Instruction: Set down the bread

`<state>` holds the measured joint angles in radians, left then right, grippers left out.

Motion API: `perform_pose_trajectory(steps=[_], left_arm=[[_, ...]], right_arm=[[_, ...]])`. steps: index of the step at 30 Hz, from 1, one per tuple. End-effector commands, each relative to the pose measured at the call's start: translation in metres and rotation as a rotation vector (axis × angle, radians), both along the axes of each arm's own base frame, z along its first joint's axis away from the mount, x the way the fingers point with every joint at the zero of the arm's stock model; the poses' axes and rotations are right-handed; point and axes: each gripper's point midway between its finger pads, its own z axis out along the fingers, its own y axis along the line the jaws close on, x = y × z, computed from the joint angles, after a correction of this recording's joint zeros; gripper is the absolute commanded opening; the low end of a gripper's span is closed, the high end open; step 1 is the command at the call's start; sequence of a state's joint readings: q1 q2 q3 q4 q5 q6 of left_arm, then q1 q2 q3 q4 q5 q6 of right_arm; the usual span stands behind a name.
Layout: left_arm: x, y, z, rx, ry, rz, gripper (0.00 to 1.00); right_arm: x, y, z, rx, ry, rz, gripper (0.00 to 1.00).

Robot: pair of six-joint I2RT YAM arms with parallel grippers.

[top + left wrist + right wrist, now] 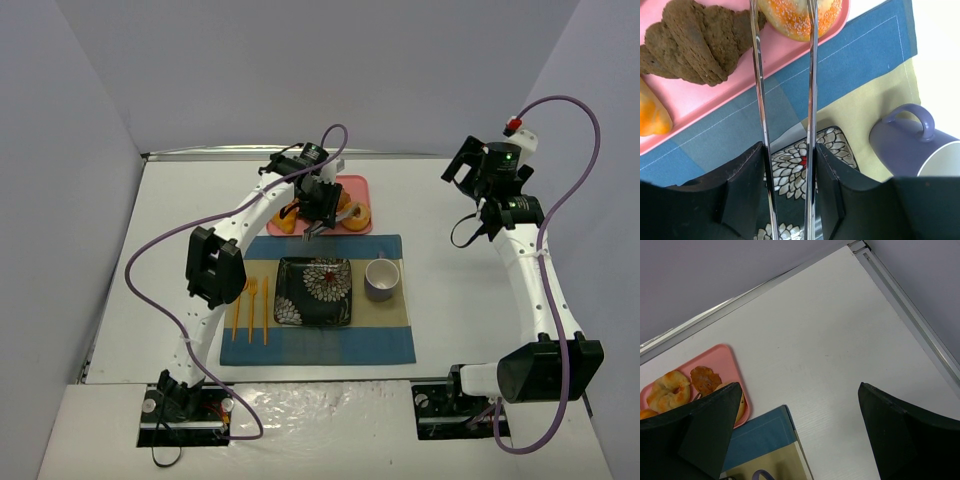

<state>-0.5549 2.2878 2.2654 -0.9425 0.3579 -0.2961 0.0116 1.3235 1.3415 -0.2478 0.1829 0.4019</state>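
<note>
- Top centre, left wrist view: the bread (787, 15) sits on the pink tray (705, 100) beside a dark pastry (695, 45).
- Tongs (761, 125) reach up across it, clamped in the narrow jaws of the left gripper (788, 150).
- Right gripper (799, 390), over the worktop (830, 340): jaws wide apart.

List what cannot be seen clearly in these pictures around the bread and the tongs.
Tips of the tongs: left wrist view, cut off by the upper edge; whether they touch the bread is not shown.
Bread's centre hole: same view, beyond that edge.
Middle of the pink tray: top view, covered by the left gripper.
One bun: right wrist view, mostly behind a finger of the right gripper.
</note>
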Motion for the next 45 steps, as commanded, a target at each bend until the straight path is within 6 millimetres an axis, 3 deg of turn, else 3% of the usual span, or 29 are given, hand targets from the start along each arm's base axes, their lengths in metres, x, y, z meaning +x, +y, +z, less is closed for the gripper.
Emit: perform_pose_trajectory(steps=[1, 3, 8, 16, 17, 22, 25, 40, 45], left_arm=[[0.006, -0.002, 0.037, -0.052, -0.057, 0.012, 0.34], [0.004, -0.003, 0.040, -0.059, -0.060, 0.007, 0.29], [0.004, -0.004, 0.065, -0.093, -0.106, -0.003, 0.05], [0.006, -0.004, 0.095, -0.125, -0.171, -0.003, 0.04], [0.006, -0.003, 0.094, -0.123, -0.170, -0.001, 0.07], [0.006, 0.002, 0.085, -0.104, -0.139, 0.005, 0.41], [0.003, 0.000, 0.080, -0.121, -0.105, -0.008, 0.49], [0.020, -0.009, 0.072, -0.215, -0.061, -0.032, 0.52], [0.019, -0.001, 0.062, -0.139, -0.062, -0.042, 0.52]], right_arm=[[0.001, -0.009, 0.022, -0.022, -0.082, -0.039, 1.00], [0.000, -0.010, 0.024, -0.024, -0.086, -0.045, 1.00], [-0.001, -0.012, 0.025, -0.027, -0.091, -0.057, 1.00], [-0.001, -0.014, 0.026, -0.028, -0.095, -0.062, 1.00], [-0.001, -0.014, 0.026, -0.028, -0.095, -0.063, 1.00], [-0.002, -0.015, 0.026, -0.033, -0.095, -0.069, 1.00], [-0.003, -0.016, 0.027, -0.034, -0.095, -0.075, 1.00], [-0.002, -0.018, 0.025, -0.041, -0.093, -0.089, 1.00], [-0.001, -0.019, 0.026, -0.040, -0.095, -0.089, 1.00]])
